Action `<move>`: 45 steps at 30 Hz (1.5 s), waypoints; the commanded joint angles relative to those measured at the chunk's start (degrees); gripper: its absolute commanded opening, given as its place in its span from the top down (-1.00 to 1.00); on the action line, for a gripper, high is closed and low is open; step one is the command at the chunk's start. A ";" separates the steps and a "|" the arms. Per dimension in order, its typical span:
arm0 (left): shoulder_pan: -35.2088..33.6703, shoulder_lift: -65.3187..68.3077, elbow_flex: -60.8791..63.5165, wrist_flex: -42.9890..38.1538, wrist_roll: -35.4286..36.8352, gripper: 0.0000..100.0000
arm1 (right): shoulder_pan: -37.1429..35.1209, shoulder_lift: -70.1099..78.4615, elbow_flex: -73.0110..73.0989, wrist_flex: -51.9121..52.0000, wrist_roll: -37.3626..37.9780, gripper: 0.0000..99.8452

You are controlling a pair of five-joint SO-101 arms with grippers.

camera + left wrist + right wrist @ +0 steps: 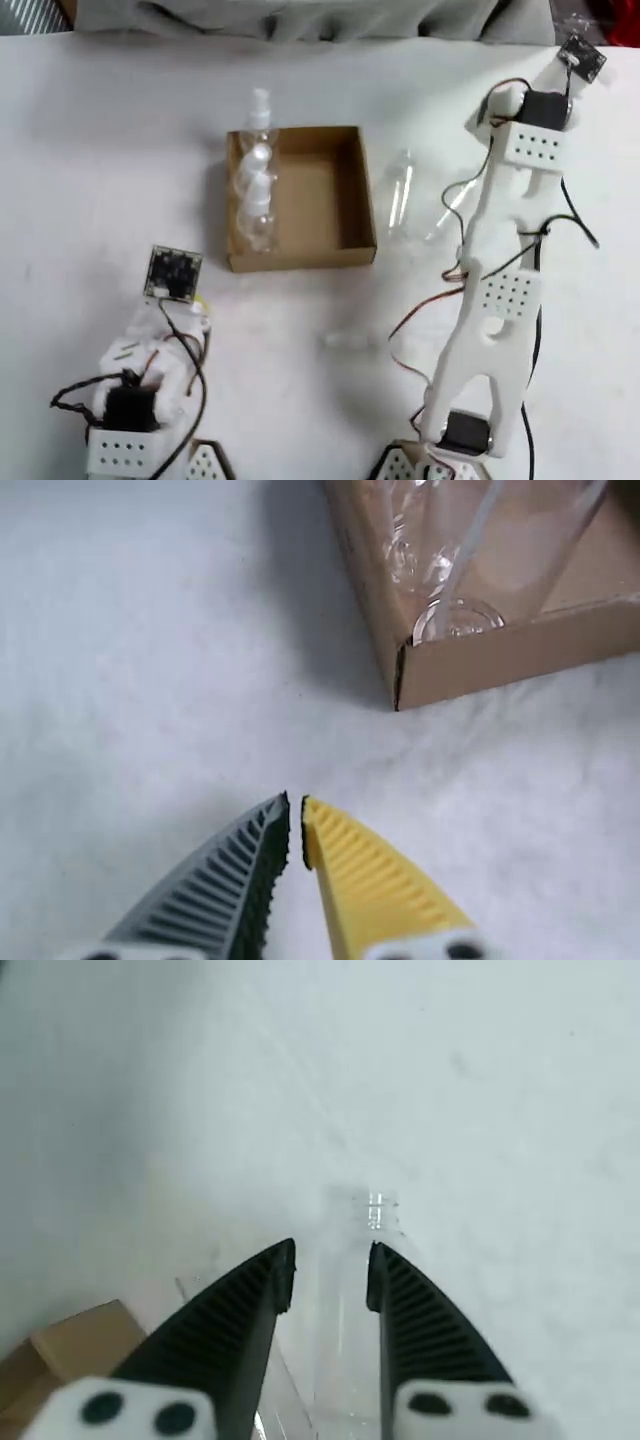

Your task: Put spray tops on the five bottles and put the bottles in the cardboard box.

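We see the cardboard box [300,262] at mid-table, with a row of boxed bottles [257,200] lying along its wall on the left arm's side and one white spray top [260,104] poking past the far rim. Two loose bottles [400,195], both clear, lie on the white table [100,150] just beside the box's opposite wall. A small clear piece [350,341] sits alone nearer the arms. The left gripper [296,815] points at the box's near corner, its grey and yellow fingertips all but meeting and holding nothing. The right arm stretches far out past the loose bottles. The right gripper [330,1260] has its black fingers partly apart, and a clear bottle [345,1360] shows in the gap. We cannot tell whether they touch it.
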 commanded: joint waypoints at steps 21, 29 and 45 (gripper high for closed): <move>-0.48 -0.92 -0.26 0.00 -0.53 0.96 | -1.10 -32.75 45.01 -1.98 -4.66 0.63; -0.48 -0.92 -0.26 0.00 -0.53 0.96 | -3.82 -26.68 48.44 -10.86 -5.71 0.49; -0.48 -0.92 -0.26 -0.09 -0.53 0.96 | -1.89 -14.37 42.90 -15.34 -8.00 0.49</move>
